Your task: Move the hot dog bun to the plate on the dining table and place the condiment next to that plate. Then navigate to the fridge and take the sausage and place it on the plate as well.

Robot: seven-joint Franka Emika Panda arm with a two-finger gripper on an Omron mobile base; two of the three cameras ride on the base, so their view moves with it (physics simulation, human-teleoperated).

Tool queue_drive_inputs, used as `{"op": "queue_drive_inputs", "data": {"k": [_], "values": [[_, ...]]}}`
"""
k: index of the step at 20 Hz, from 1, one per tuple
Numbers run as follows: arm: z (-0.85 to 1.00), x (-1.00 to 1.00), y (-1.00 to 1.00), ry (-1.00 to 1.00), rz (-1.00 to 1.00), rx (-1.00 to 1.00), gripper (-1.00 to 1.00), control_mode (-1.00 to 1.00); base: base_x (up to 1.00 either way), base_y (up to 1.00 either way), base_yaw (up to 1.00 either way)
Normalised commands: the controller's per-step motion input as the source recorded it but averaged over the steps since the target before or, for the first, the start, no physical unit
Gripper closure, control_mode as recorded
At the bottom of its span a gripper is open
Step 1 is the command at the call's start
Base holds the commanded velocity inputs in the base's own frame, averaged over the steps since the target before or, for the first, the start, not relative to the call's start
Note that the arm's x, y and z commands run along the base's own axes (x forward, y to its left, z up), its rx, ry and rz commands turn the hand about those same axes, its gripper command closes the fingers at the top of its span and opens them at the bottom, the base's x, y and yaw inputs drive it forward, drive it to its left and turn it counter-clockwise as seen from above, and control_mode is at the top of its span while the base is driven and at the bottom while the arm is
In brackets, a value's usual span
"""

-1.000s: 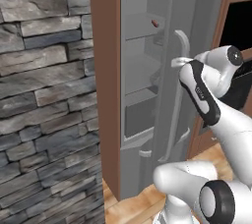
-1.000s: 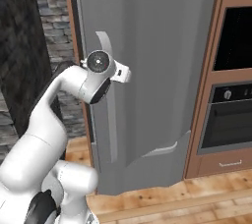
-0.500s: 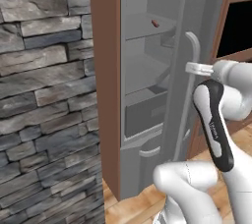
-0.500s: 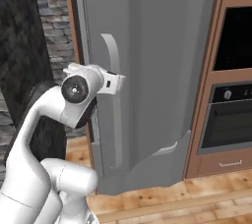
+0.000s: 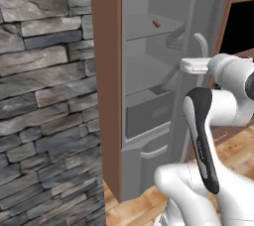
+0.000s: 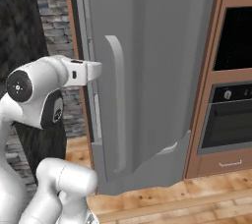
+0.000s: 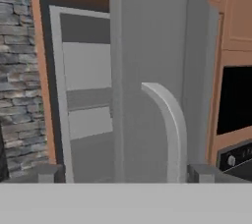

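we stand before the fridge (image 5: 149,96) with its door swung partly open, the door edge turned toward us. in the left base view the inside shows pale grey shelves and a drawer low down. the sausage (image 5: 156,23), small and reddish-brown, lies on the upper shelf toward the back, well apart from our hand.

our fingers (image 7: 126,173) are spread wide and hold nothing. in the hand view their two grey tips sit at the bottom, one to either side of the door's long curved handle (image 7: 170,125), which rises between them; we cannot tell whether either tip touches it. in the left base view the hand (image 5: 196,65) reaches in beside that handle near its upper end, and in the right base view the white wrist points at the door edge just left of the handle (image 6: 118,110).

a stone wall (image 5: 44,96) stands to the left of the fridge, with a brown wooden panel (image 5: 105,71) between them. to the right sits a dark oven (image 6: 231,115) set in wooden cabinets. the floor (image 6: 197,193) is pale wood planking.
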Motion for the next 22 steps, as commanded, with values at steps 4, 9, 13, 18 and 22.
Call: {"op": "queue_drive_inputs", "data": {"k": [4,9,13,18,22], "values": [[0.26,0.0,0.76,0.37,0.0,-0.32,-1.0,-1.0,0.0,0.0,0.0],[0.03,0.4,0.67,0.46,0.0,-0.41,-1.0,-1.0,0.0,0.0,0.0],[-0.09,0.84,0.19,0.25,0.03,-0.31,-1.0,-1.0,0.0,0.0,0.0],[-0.24,0.99,-0.02,0.07,0.03,-0.17,-1.0,-1.0,0.0,0.0,0.0],[-0.33,1.0,-0.14,0.03,0.0,-0.09,-1.0,-1.0,0.0,0.0,0.0]]}}
